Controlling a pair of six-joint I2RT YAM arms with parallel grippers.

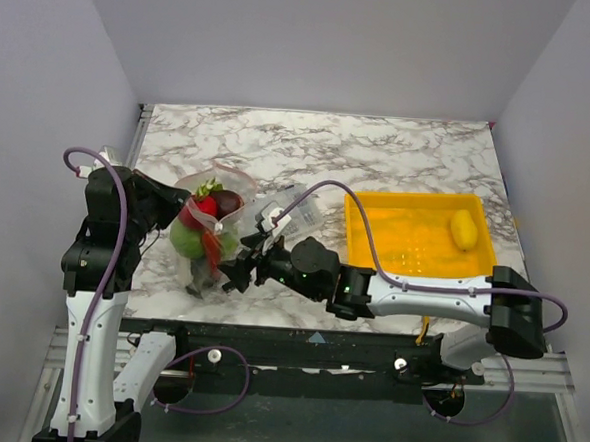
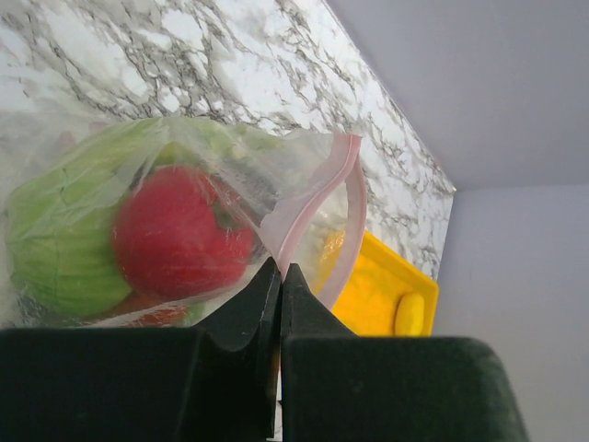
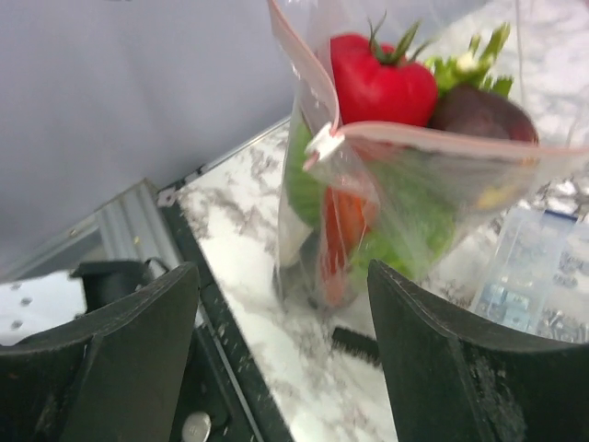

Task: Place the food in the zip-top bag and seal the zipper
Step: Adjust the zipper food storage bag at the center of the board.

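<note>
Zip-top bag (image 1: pixel 209 231) stands on the desk's (image 1: pixel 379 156) left, left gripper (image 2: pixel 281 272) clamped on its pink zipper (image 2: pixel 313 198). Right gripper (image 3: pixel 281 272), jaws apart beside it, should, I'd say, move in gently and grip the open zipper too.

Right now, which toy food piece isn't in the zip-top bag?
The small yellow toy fruit in the yellow plastic tray; the red tomato, green cabbage and others sit inside the clear plastic bag.

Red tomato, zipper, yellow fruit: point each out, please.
red tomato (image 2: pixel 179 230): left wrist view, middle of its body.
zipper (image 2: pixel 311 196): left wrist view, midway along the pink strip.
yellow fruit (image 1: pixel 463 229): top external view, its middle.
</note>
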